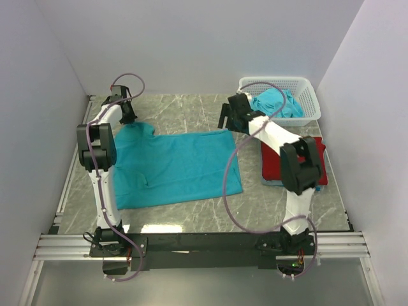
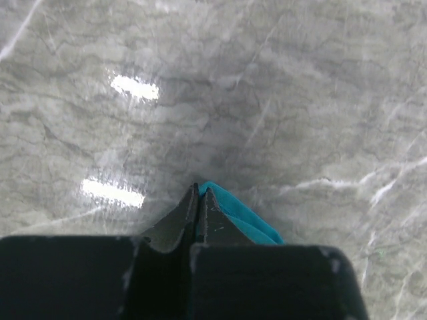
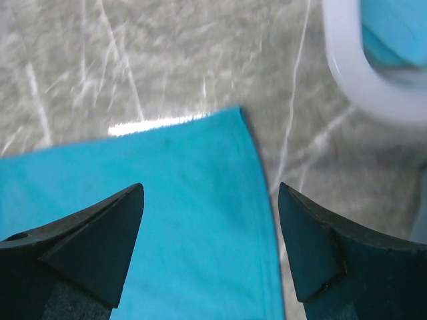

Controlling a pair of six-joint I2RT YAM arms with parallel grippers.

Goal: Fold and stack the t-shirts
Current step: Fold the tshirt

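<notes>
Left pincer grips the far-left corner of the teal shirt spread mid-counter; right pincer gapes empty over its far-right corner. Right arm part-hides the right-edge red shirt and the far-right corner basket.

Top cam sits high at the near side, angled down over the whole table. Left wrist cam looks down v. close at the far-left tip of the teal shirt, right wrist cam at its far-right corner by the basket; top view shows both spots.
</notes>
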